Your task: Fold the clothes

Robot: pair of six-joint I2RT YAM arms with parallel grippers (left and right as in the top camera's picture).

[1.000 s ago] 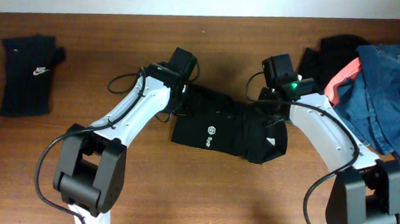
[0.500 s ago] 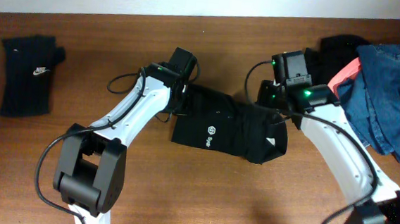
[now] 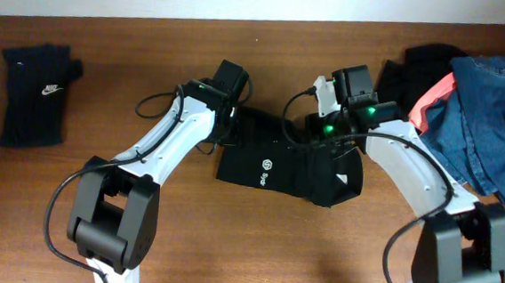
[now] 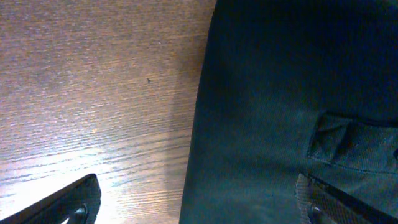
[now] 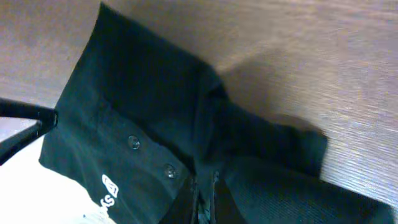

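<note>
The black shirt [image 3: 277, 166] with its small white round logo lies bunched on the table between both arms. My left gripper [image 3: 235, 130] hovers open over its left edge. In the left wrist view the fingertips [image 4: 74, 204] straddle the shirt's hem [image 4: 280, 93], one over bare wood and one over cloth. My right gripper [image 3: 316, 144] sits over the shirt's right half. The right wrist view shows that gripper [image 5: 202, 200] shut and empty above the black fabric, beside the button placket [image 5: 149, 155] and white lettering.
A folded black swoosh-marked piece [image 3: 37, 95] lies at the far left. At the back right is a heap of blue denim [image 3: 495, 114], a coral-pink piece [image 3: 434, 96] and more black cloth [image 3: 418, 68]. The table's back edge runs along the top.
The right arm swung out to the right half a second ago and has come back left over the shirt. The left arm has stayed still and open.
</note>
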